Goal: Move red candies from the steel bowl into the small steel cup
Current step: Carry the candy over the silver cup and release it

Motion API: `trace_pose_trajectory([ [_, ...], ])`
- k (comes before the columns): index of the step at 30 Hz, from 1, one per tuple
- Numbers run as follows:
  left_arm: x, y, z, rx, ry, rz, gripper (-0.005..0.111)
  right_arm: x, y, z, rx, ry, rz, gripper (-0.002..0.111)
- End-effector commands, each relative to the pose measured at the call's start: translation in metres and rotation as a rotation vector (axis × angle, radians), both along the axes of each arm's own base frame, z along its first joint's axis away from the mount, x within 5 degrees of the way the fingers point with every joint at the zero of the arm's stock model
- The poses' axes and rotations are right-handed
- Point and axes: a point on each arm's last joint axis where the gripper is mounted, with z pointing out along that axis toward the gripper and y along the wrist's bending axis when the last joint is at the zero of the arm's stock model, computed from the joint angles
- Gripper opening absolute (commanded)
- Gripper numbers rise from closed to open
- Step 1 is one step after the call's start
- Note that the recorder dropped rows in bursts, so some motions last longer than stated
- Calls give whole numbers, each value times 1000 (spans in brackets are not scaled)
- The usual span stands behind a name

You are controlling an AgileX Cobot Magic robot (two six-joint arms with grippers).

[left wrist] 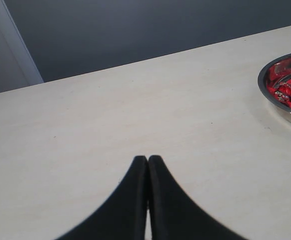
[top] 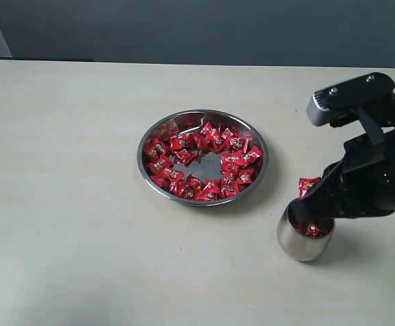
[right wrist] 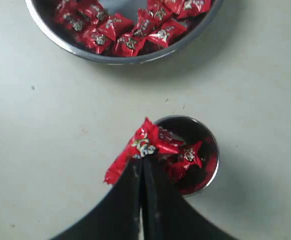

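Note:
The steel bowl [top: 204, 113] sits mid-table with many red candies [top: 184, 142] ringed round its bare centre. To its lower right stands the small steel cup [top: 299, 246] with red candies [top: 313, 229] inside. My right gripper [top: 306, 200] hangs over the cup's rim, shut on a red candy [top: 308, 185]. In the right wrist view that held candy [right wrist: 144, 145] sticks out past the gripper [right wrist: 143, 160], beside the cup [right wrist: 213, 145] and its candies [right wrist: 188, 155]. My left gripper [left wrist: 147, 159] is shut and empty above bare table, well away from the bowl [left wrist: 265, 92].
The right arm's black body [top: 381, 170] fills the right side above the cup. A dark wall runs behind the table's far edge [top: 184, 62]. In the right wrist view the bowl's rim [right wrist: 130, 59] is a short way beyond the cup.

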Motion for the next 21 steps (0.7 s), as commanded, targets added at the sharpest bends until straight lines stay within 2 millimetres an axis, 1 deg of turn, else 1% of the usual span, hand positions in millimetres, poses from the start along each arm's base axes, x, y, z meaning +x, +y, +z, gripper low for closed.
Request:
trace_pose_trajectory([
  [1, 0, 0, 1, -4, -12, 0, 0, 4, -4, -8, -36, -34, -31, -1],
  [5, 0, 0, 1, -4, -12, 0, 0, 11, -7, -13, -93, -44, -74, -1],
  [13, 0, 0, 1, -4, -12, 0, 0, 20, -1, -34, -145, 29, -69, -1],
  [17, 0, 0, 1, -4, -12, 0, 0, 25, 2, -40, -148, 36, -65, -1],
  [19, 0, 0, 1, -4, -12, 0, 0, 26, 3, -43, -152, 42, -62, 3],
  [21, 0, 0, 1, -4, -12, 0, 0, 26, 3, -44, -162, 41, -45, 12],
])
